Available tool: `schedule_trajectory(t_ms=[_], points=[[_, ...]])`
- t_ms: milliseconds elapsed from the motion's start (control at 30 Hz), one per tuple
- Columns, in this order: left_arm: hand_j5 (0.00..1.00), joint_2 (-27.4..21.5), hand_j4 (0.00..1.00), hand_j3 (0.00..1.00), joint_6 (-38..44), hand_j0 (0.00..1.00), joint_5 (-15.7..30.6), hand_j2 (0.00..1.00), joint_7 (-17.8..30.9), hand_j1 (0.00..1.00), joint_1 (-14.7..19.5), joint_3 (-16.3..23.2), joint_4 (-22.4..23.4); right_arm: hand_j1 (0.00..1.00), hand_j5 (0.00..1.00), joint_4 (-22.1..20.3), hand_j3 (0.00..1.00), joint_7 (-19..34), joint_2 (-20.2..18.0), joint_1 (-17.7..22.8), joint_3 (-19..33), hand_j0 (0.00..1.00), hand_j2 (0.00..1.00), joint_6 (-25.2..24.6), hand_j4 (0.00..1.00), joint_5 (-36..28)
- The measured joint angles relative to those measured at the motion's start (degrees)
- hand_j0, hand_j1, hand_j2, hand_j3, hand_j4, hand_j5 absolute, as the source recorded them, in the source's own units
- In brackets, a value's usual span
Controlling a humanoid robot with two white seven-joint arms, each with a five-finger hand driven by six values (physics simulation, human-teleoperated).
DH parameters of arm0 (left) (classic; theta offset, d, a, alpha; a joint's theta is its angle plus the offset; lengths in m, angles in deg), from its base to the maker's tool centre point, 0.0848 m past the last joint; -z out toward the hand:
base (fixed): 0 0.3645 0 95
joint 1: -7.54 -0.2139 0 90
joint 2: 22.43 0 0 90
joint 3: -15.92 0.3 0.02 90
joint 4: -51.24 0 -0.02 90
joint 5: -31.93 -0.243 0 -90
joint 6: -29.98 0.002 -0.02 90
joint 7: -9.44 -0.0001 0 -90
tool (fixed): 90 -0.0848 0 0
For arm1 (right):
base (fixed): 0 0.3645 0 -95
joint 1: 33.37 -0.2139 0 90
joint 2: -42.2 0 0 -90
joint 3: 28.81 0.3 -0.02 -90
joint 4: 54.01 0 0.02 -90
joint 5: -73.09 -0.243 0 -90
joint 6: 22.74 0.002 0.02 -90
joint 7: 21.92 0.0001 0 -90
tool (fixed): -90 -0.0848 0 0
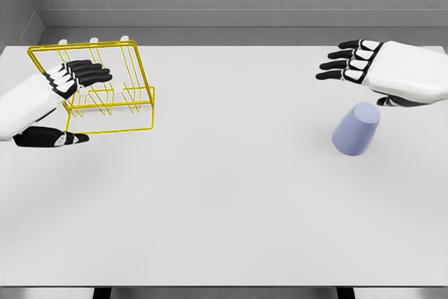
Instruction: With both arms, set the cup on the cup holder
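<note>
A pale blue cup stands upside down on the white table at the right. Just above and behind it hovers my right hand, fingers stretched out flat to the left, thumb tucked below, holding nothing. The yellow wire cup holder with white-tipped pegs sits at the far left. My left hand is in front of the holder's left side, fingers extended over the wire frame and thumb pointing right lower down; it holds nothing.
Grey walls rise behind the table's far edge. The table's front edge runs along the bottom of the view. Bare tabletop lies between the holder and the cup.
</note>
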Motion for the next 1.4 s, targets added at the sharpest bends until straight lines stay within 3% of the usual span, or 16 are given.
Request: schedule_trajectory(t_ms=[200,233,333,433,767,1167,1400], points=[[1.0,0.8,1.0,1.0,0.0,1.0,0.1,1.0,0.0,1.0,-0.1,0.0,0.1,1.0,1.0,0.1,1.0,-1.3,-0.2,-0.6,0.2,1.0,1.0,0.0,1.0,-0.7],[1.0,0.8,1.0,1.0,0.0,1.0,0.0,1.0,0.0,1.0,-0.1,0.0,0.1,1.0,1.0,0.2,1.0,-1.1,-0.1,-2.2,0.3,1.0,1.0,0.0,1.0,-0.8],[1.0,1.4,1.0,1.0,0.0,1.0,0.0,1.0,0.0,1.0,-0.1,0.2,0.0,1.0,1.0,0.4,1.0,8.5,0.4,-6.2,0.3,1.0,1.0,0.0,1.0,-1.0],[1.0,3.0,1.0,1.0,0.0,1.0,0.0,1.0,-0.1,1.0,-0.1,1.0,0.0,1.0,1.0,0.5,1.0,14.8,0.9,-6.6,-0.1,1.0,1.0,0.0,1.0,-0.9],[1.0,5.9,1.0,1.0,0.0,1.0,0.6,1.0,-0.4,1.0,0.0,10.7,0.4,1.0,1.0,5.2,1.0,18.3,3.3,-6.1,-6.1,1.0,1.0,0.1,1.0,3.7],[1.0,6.5,1.0,1.0,0.0,1.0,16.4,1.0,1.3,1.0,6.6,27.3,0.8,1.0,1.0,9.5,1.0,18.4,7.6,-6.1,-8.8,1.0,1.0,0.0,1.0,10.4],[1.0,9.2,1.0,1.0,8.2,1.0,26.0,1.0,5.0,1.0,6.7,29.8,2.7,1.0,1.0,12.6,1.0,18.4,10.2,-6.2,-9.4,1.0,1.0,0.0,1.0,12.8]])
